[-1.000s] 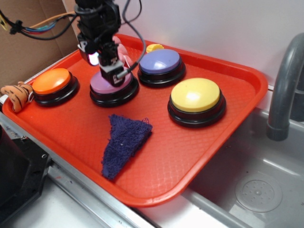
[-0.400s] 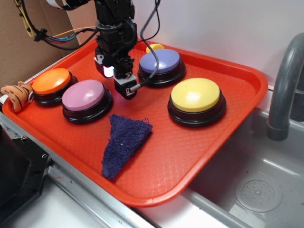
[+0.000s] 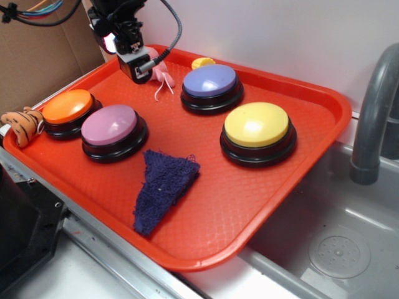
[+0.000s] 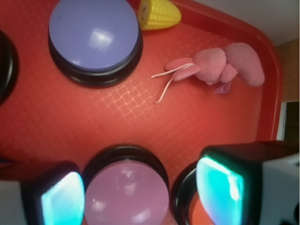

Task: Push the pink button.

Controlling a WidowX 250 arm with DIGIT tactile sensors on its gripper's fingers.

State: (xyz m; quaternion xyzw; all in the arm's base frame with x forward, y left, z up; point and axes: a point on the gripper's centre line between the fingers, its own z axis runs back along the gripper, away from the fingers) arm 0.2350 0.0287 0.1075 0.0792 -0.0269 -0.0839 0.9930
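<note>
The pink button (image 3: 111,124) sits on its black base at the left of the red tray (image 3: 268,205), beside an orange button (image 3: 67,106). My gripper (image 3: 138,70) hangs raised above the tray's back-left part, behind the pink button and well clear of it. Seen from the wrist, the gripper (image 4: 140,192) is open with nothing held, and the pink button (image 4: 126,197) shows far below between the two glowing fingertips (image 4: 218,187). A small pink plush toy (image 4: 215,63) lies near the tray's back rim.
A lavender-blue button (image 3: 211,81) and a yellow button (image 3: 257,124) stand on the tray's right half. A dark blue cloth (image 3: 165,184) lies at the front. A toy corn (image 4: 159,14) is at the back rim, a striped plush (image 3: 22,123) off the left edge, a faucet (image 3: 374,112) and sink at right.
One second ago the gripper was down on the pink button. The button then slid left toward the orange one, and the gripper has lifted and moved back-left.
</note>
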